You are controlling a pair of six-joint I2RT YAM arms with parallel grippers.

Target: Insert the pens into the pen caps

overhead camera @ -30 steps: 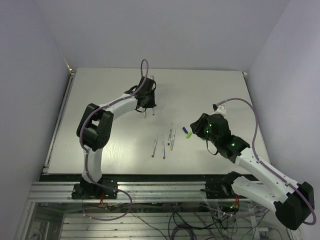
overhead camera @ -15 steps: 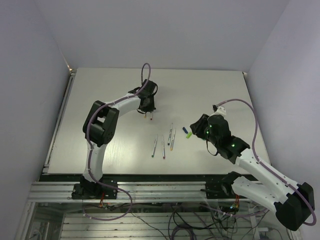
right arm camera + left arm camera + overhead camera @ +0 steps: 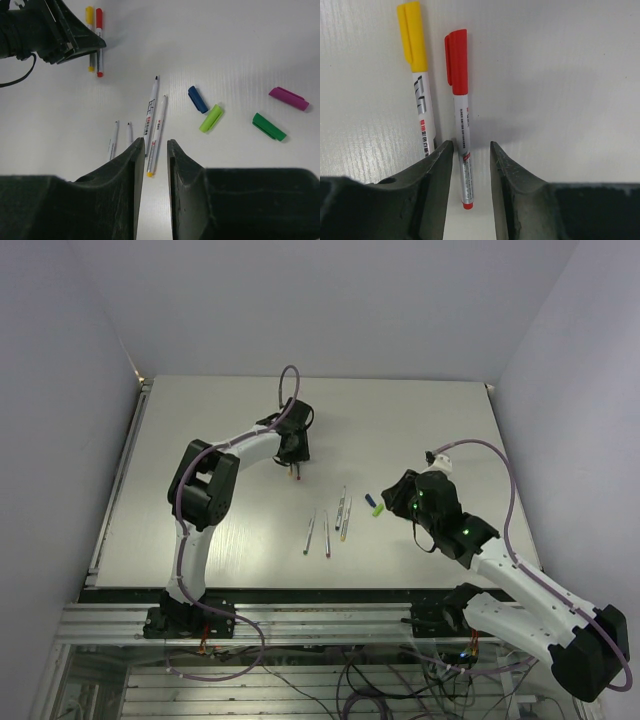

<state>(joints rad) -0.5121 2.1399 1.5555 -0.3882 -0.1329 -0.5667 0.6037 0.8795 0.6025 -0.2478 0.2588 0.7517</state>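
Two capped pens lie side by side: one with a yellow cap (image 3: 412,37), one with a red cap (image 3: 456,62). My left gripper (image 3: 470,145) is open, its fingers either side of the red pen's silver barrel (image 3: 462,145) without pinching it. It also shows in the top view (image 3: 296,462). Four uncapped pens (image 3: 151,107) (image 3: 156,135) (image 3: 113,141) (image 3: 129,133) lie mid-table. Blue (image 3: 198,99), light green (image 3: 211,118), dark green (image 3: 268,126) and magenta (image 3: 288,98) caps lie loose. My right gripper (image 3: 154,142) is open and empty to the right of the pens.
In the top view the uncapped pens (image 3: 327,536) lie between the arms, with the blue cap (image 3: 369,499) and light green cap (image 3: 377,509) just left of my right gripper (image 3: 396,502). Walls close the white table (image 3: 200,440) at the back and sides.
My left arm's elbow has swung right and its wrist has turned and closed in over the two capped pens. The right arm has barely moved.
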